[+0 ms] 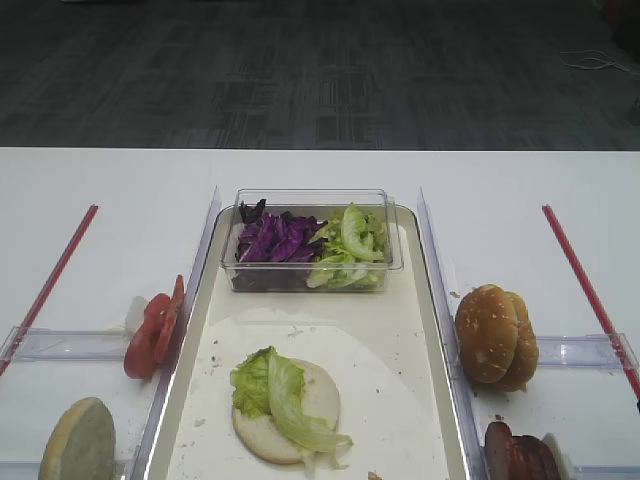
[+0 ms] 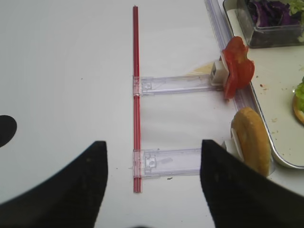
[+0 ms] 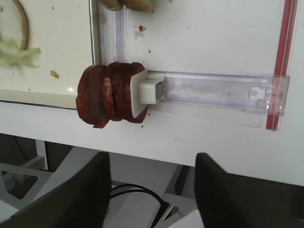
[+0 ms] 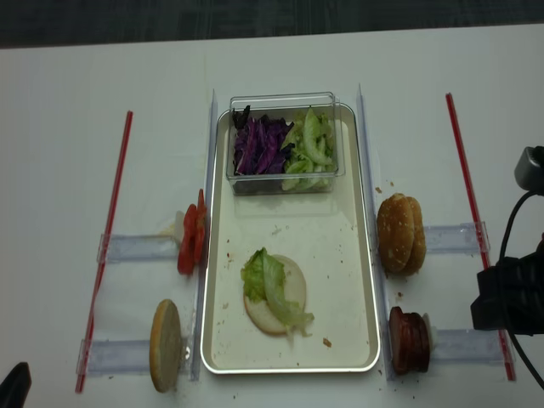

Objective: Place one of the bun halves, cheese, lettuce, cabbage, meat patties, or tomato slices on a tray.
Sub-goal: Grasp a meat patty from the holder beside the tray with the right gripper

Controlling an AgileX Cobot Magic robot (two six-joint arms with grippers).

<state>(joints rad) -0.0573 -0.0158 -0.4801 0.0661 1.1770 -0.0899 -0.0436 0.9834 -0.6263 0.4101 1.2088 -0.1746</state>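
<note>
Burger fixings around my tray [image 4: 365,255]

I see a bun half [image 4: 274,293] flat on it under lettuce [image 4: 270,285]; cabbage [image 4: 259,144] in the tub. Meat patties [image 3: 110,95] stand on edge just ahead of my right claw [image 3: 152,190]; tomato slices [image 2: 237,69] ahead-right of my left claw [image 2: 152,183].

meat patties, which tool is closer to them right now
Right. The right tool hangs near the meat patties, jaws apart. The left tool is across the tray, by another bun half.
</note>
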